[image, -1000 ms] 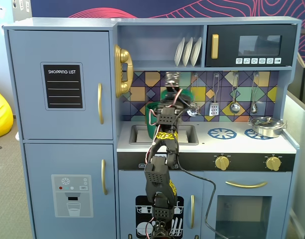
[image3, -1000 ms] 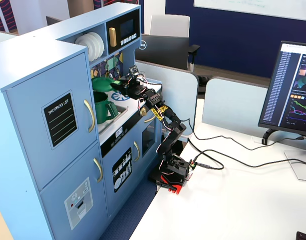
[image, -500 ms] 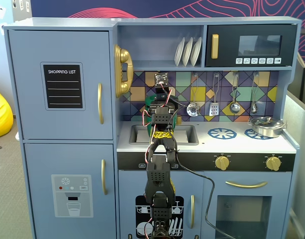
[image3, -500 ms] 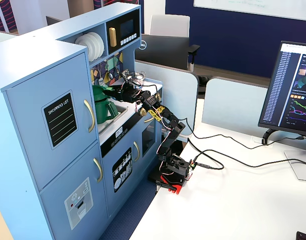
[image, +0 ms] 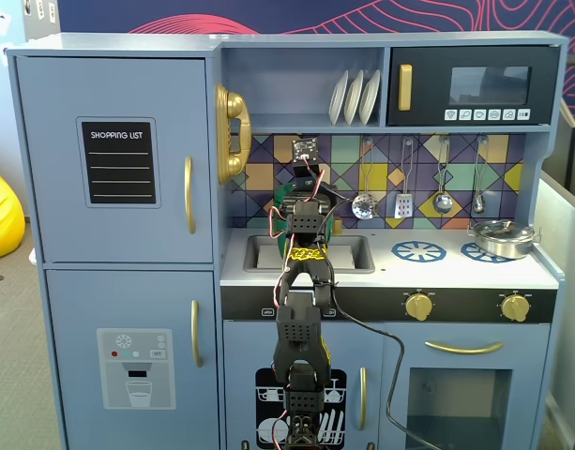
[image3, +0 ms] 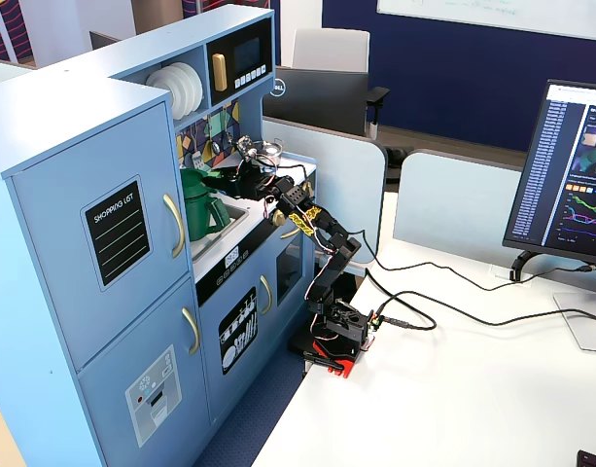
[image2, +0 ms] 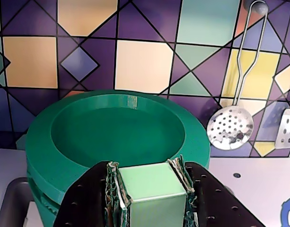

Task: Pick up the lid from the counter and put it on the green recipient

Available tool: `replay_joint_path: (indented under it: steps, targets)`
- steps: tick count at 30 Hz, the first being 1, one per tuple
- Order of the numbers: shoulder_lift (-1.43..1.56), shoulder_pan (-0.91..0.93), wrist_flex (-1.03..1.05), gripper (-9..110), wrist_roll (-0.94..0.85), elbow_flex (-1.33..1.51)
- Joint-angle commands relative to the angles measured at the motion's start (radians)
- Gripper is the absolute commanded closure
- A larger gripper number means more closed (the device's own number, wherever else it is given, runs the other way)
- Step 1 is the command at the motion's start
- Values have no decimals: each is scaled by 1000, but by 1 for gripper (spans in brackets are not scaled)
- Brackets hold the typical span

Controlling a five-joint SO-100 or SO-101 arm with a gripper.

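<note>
Jaws (image2: 152,201) clamped on the light-green strap handle of the flat round green plastic lid (image2: 117,137), which sits on or just above the tall dark-green ribbed plastic pot (image3: 195,202) in the sink. Risk: opening off-centre leaves it tilted or sliding off; seating unclear.

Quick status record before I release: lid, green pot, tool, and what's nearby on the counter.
lid: green disc lying level over the pot's top in the wrist view; whether fully seated cannot be told
lid handle: lighter green strap between the tool's fingers
green pot: ribbed wall visible under the lid, standing in the sink
tool: shut on the lid's handle
nearby: slotted spoon hanging on the tiled backsplash, steel pot on the far right burner in a fixed view
</note>
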Motion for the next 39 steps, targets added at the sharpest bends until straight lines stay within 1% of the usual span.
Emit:
replay_joint_path:
  steps: [1,15,16,18,21,23,27,30,34,39]
  targets:
    - [35,-17,2,102,-8,-23]
    - [69,-28,14,102,3,52]
    - [71,-32,12,99,9,54]
    - [71,-29,3,84,57,54]
    - [61,-28,-26,68,78,55]
    - [55,-28,-49,64,86,43]
    - [54,-28,-51,63,57,-34]
    - [129,-12,37,63,48,-43]
    - [344,-15,179,59,78,127]
    - [629,-32,250,61,66,479]
